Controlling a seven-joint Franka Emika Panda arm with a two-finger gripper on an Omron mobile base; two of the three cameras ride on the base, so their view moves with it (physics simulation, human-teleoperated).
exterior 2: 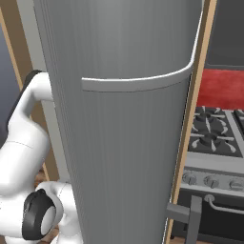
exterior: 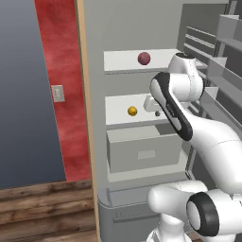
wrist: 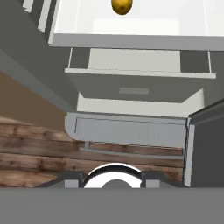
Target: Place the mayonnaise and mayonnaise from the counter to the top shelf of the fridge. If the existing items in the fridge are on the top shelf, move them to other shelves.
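Standing open before the base, the fridge (exterior: 142, 156) shows two pale shelves above a box drawer (exterior: 144, 152). The dark red fruit (exterior: 144, 58) rests on the top shelf (exterior: 118, 61), toward its right half. The orange-yellow fruit (exterior: 132, 111) sits one shelf lower, roughly mid-width, and appears again at the upper edge of the hand view (wrist: 121, 5). No mayonnaise jar or counter can be reported from these pictures.

The arm's forearm crosses in front of the second shelf in the left base view, with the hand beside the orange-yellow fruit, to that fruit's right. The hand camera looks down the fridge front toward the drawer and the wooden floor (wrist: 35, 153). The finger tips show at the lower edge there, so I can tell that the claw is parted wide; nothing appears between them.

Judgement: clearing the top shelf comes first. The red fruit lies above the hand and slightly left, one shelf up; being round, it has no long axis to align with.
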